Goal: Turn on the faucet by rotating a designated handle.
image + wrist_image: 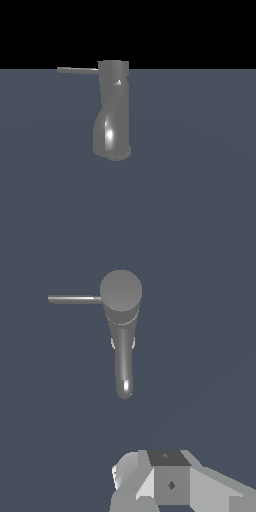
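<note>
The faucet (114, 112) is a grey glossy upright column with a bulging lower part, a round base and a wider cap. The handle (77, 70) is a thin grey rod jutting level from the cap toward the exterior view's left. The wrist view looks down on the faucet (121, 311) from above, with the handle (75, 299) sticking out sideways from the round cap. Part of my white and grey gripper (170, 478) shows at the edge of the wrist view, well apart from the faucet and touching nothing. Its jaws are not clear enough to read. The gripper is out of the exterior view.
The faucet stands on a flat blue-grey floor (200, 190) that stretches all around it. A black background lies above the floor's far edge. No other objects are in view.
</note>
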You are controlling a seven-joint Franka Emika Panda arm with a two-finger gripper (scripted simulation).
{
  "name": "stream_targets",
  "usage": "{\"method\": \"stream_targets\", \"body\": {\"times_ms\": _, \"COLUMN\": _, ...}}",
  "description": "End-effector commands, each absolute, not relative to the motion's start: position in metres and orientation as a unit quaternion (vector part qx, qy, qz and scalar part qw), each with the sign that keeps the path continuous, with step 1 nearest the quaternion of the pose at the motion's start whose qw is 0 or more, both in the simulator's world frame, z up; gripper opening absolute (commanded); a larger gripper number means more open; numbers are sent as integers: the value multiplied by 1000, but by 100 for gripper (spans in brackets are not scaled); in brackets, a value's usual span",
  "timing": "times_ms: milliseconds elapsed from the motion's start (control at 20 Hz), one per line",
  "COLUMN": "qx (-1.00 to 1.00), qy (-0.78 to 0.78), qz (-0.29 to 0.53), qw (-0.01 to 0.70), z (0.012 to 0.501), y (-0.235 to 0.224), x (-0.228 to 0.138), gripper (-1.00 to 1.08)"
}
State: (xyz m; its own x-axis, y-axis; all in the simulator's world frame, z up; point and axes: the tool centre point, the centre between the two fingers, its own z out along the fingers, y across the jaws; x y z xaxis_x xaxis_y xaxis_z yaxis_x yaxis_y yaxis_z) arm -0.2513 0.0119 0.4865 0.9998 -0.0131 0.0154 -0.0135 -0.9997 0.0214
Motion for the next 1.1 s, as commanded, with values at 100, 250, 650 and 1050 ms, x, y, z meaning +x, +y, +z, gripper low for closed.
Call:
{"method": "stream_targets", "body": {"times_ms": 100, "qx": 1000, "qy": -16, "qz": 7, "qw": 6, "z": 486, "y": 13, "x": -246, "gripper": -100}}
{"method": "stream_targets", "body": {"times_ms": 250, "qx": 1000, "qy": -29, "qz": 6, "qw": 1, "z": 484, "y": 15, "x": -241, "gripper": -100}}
{"method": "stream_targets", "body": {"times_ms": 650, "qx": 996, "qy": -83, "qz": 1, "qw": -19, "z": 478, "y": 24, "x": -215, "gripper": -100}}
{"method": "stream_targets", "body": {"times_ms": 1050, "qx": 985, "qy": -167, "qz": -12, "qw": -42, "z": 464, "y": 39, "x": -177, "gripper": -100}}
